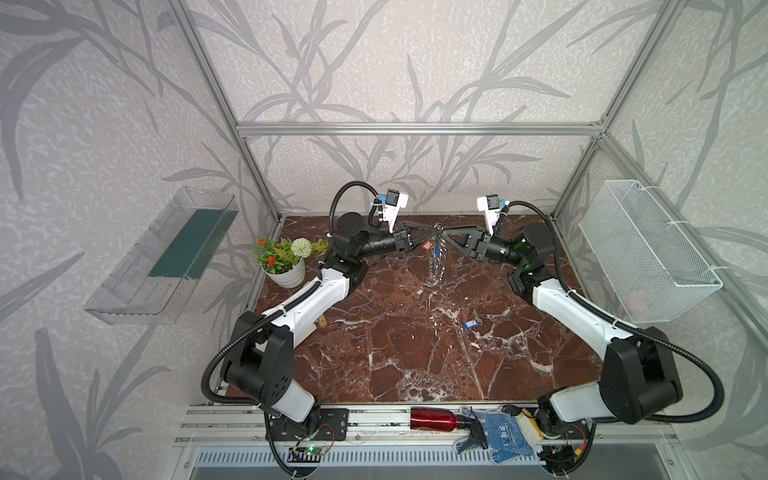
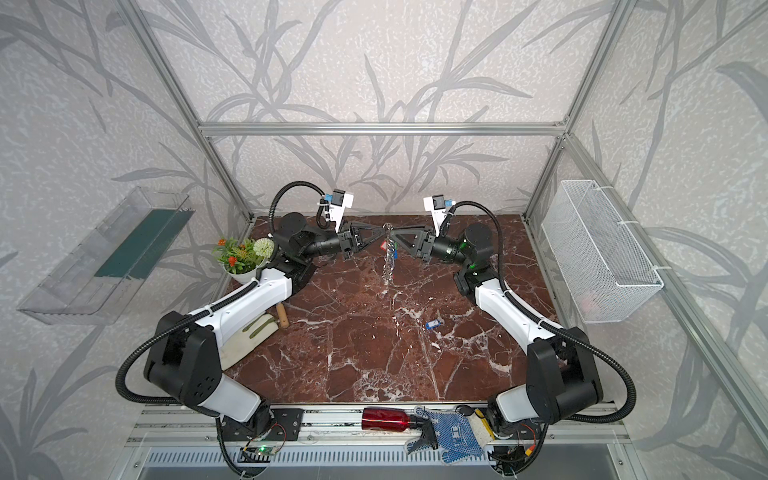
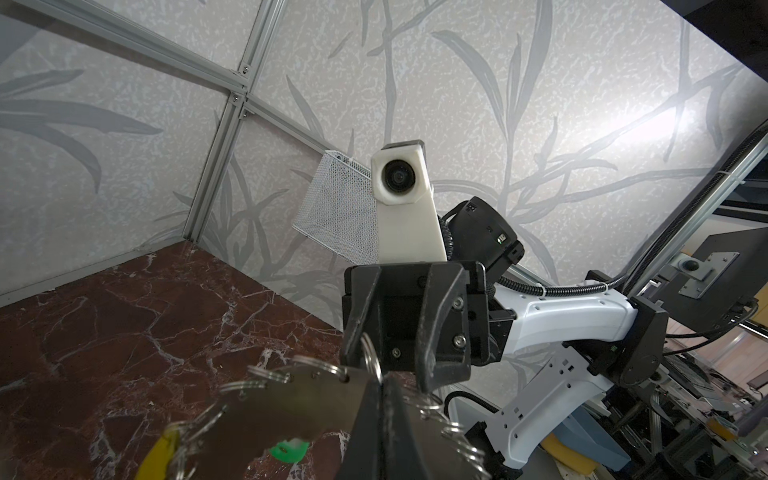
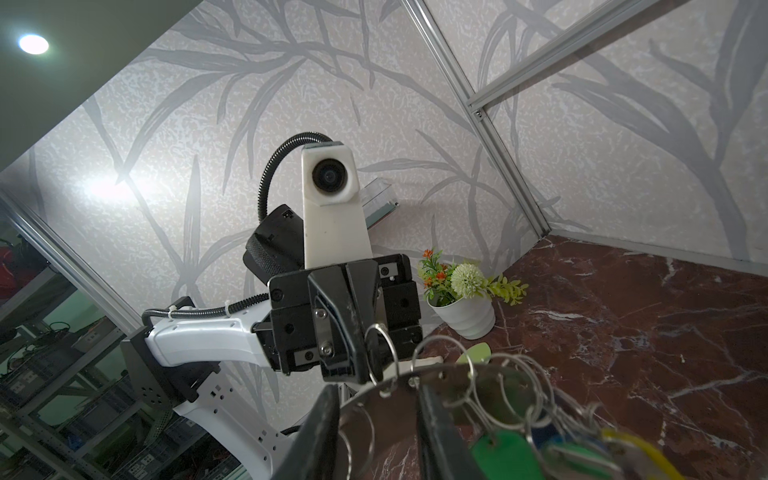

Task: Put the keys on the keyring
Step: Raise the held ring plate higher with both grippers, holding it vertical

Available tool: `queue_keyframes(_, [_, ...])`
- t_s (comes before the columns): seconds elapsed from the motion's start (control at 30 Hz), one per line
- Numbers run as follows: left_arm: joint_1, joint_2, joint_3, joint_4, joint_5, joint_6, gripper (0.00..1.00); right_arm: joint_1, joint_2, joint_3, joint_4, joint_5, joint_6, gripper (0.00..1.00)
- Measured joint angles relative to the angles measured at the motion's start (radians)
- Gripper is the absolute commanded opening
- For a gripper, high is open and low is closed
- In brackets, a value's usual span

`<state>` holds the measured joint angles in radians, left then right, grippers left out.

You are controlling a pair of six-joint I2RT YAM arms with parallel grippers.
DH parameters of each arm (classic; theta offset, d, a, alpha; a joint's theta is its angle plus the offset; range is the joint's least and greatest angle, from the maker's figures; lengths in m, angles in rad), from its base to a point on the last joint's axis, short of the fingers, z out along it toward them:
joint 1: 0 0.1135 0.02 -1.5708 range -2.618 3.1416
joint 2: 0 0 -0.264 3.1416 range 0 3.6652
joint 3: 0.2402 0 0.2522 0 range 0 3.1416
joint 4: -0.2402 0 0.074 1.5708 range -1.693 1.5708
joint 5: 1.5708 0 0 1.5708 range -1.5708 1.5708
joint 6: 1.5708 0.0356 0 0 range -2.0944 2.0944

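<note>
Dark red marble tabletop (image 1: 395,353) carries the scene. The left arm (image 1: 307,299) and right arm (image 1: 569,307) both reach to the middle of the far edge, tips almost meeting. A white wire basket (image 1: 648,253) hangs on the right wall. A flowerpot (image 1: 286,272) sits at the tabletop's far left corner.

Between the arms the keyring (image 1: 436,262) hangs in the air above the far-edge middle. It is upright and edge-on in both top views, a flat grey plate fringed with small split rings.

The left pincer (image 1: 430,237) is fully closed, clamped on the keyring's top rim. The right pincer (image 1: 448,236) is part open: its fingers (image 4: 436,432) stand either side of the plate's rim, and I can't tell if they touch it.

On the rim rings hang a green-tagged key (image 4: 503,453) and a yellow-tagged key (image 4: 640,449). A red-tagged key (image 1: 425,247) sits just beside the plate, under the left pincer.

The loose blue-tagged key (image 1: 471,324) lies flat on the tabletop, right of middle, well apart from the keyring.
</note>
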<state>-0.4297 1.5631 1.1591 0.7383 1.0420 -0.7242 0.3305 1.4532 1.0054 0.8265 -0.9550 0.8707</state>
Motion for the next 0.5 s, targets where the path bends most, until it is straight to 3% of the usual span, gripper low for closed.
queue_keyframes(0.5, [0.002, 0.016, 0.000, 0.089, 0.073, -0.062, 0.00, 0.000, 0.042, 0.015, 0.095, -0.024, 0.099, 0.22])
